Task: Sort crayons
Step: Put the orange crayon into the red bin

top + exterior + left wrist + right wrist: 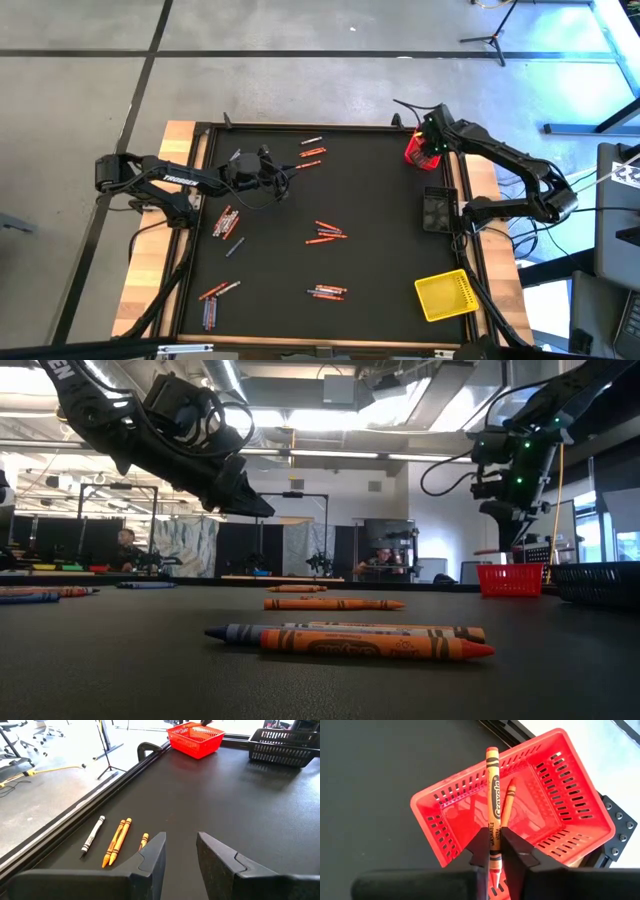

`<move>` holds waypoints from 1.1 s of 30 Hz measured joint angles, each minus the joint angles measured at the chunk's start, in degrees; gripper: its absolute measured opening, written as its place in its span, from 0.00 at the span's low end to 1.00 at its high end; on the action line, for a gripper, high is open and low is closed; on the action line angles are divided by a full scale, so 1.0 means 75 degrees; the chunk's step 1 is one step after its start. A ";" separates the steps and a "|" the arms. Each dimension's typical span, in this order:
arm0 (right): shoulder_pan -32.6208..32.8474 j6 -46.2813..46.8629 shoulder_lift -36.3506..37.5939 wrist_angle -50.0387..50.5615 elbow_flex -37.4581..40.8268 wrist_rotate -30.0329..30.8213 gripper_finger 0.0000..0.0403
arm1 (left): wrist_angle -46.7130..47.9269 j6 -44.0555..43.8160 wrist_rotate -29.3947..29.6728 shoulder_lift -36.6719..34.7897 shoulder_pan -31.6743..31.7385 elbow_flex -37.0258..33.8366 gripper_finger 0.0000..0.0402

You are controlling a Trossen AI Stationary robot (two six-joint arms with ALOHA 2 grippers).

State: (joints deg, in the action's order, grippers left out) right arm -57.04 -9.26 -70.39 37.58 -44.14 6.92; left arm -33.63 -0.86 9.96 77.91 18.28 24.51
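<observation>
My right gripper [493, 851] is shut on an orange crayon [493, 795] over the red bin [555, 800] at the table's far right; it also shows in the high view [428, 148]. Another orange crayon [507, 802] lies on the bin's floor. My left gripper [180, 851] is open and empty above the mat at the far left [270, 172]. Just beyond its fingers, a grey-white crayon [93, 834] and orange crayons [117, 841] lie flat on the mat near the far edge. My right gripper pinches the orange crayon between its two fingers near its pointed end [494, 849]. The fingers come from above and the crayon runs along them. Its flat end [492, 752] sticks out past the fingertips over the red bin, lifted clear.
A black bin [437, 208] stands at the right edge and a yellow bin [445, 293] at the near right. Loose crayon groups lie on the mat at the centre [326, 233], near centre [327, 292], left [226, 222] and near left [215, 298].
</observation>
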 joint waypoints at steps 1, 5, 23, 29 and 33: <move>0.0000 0.0000 0.0000 0.0005 0.0000 0.0004 0.15 | 0.0000 -0.0001 0.0000 0.0000 0.0000 0.0000 0.26; 0.0000 0.0000 0.0000 -0.0001 0.0000 0.0003 0.25 | 0.0000 0.0000 0.0000 0.0000 0.0000 0.0000 0.26; 0.1257 0.0242 -0.0062 -0.2266 0.0000 -0.3203 0.34 | -0.0093 0.0000 0.0000 0.0000 0.0000 0.0000 0.26; 0.2528 0.0204 -0.0677 -0.3686 -0.0003 -0.3133 0.34 | -0.0091 -0.0003 -0.0035 0.0000 0.0003 0.0000 0.26; 0.3140 0.0005 -0.1331 -0.4470 -0.0006 -0.3057 0.34 | -0.0090 -0.0002 -0.0082 0.0000 0.0001 0.0000 0.26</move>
State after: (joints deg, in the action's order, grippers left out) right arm -33.48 -9.22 -80.37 4.06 -44.18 -16.01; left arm -34.30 -0.88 9.34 77.91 18.29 24.51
